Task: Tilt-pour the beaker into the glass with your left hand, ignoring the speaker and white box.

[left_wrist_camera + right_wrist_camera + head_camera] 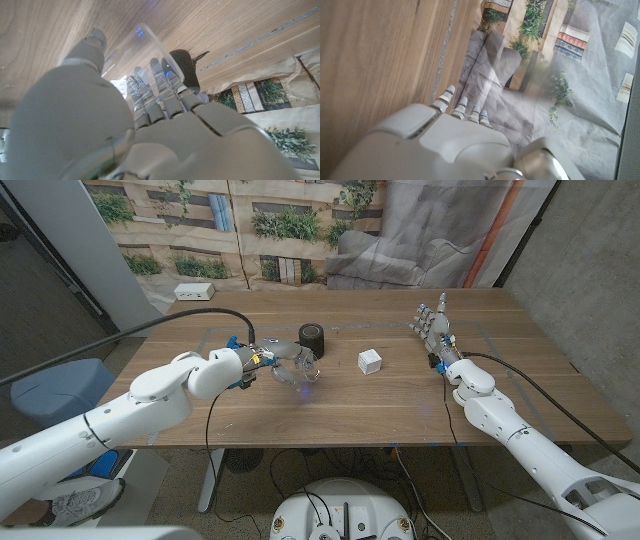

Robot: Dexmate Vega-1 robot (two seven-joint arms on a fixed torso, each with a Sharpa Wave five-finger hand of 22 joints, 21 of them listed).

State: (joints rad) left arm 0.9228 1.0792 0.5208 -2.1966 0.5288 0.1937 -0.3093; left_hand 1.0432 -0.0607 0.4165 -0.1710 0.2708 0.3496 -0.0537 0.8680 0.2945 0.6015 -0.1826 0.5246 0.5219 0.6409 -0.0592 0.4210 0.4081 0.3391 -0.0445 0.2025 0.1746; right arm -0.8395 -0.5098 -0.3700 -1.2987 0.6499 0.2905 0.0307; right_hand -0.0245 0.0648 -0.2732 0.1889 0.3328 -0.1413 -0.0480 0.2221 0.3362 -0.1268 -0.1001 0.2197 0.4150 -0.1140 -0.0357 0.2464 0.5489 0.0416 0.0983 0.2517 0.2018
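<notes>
Head view: left hand (272,360) is out over the table's (400,395) middle, wrapped around a clear beaker (296,366) that looks tipped toward the right, mouth pointing over bare table, no glass in sight beside it; I cannot tell if anything is flowing. Black speaker (312,337) stands just behind them on the far side, white box (370,361) sits to the right, apart from the pour spot. Right hand (434,327) stands upright near the far right of the table, fingers spread, holding nothing. Left wrist view: fingers (161,85) of the left hand (125,130) are curled round the beaker (145,55), thumb side on the opposite wall, so the hold is mid-body; the speaker (184,62) shows just past the fingertips. Right wrist view: right hand (455,135) with fingers straight and apart over the table edge (385,55), nothing in it. Handling judgement: beaker looks like thin clear plastic or glass, light, stiff, smooth and likely slippery, possibly fragile; a mid-wall wrap with the thumb opposed seems the right hold, firm but not crushing, rim left free for pouring.
</notes>
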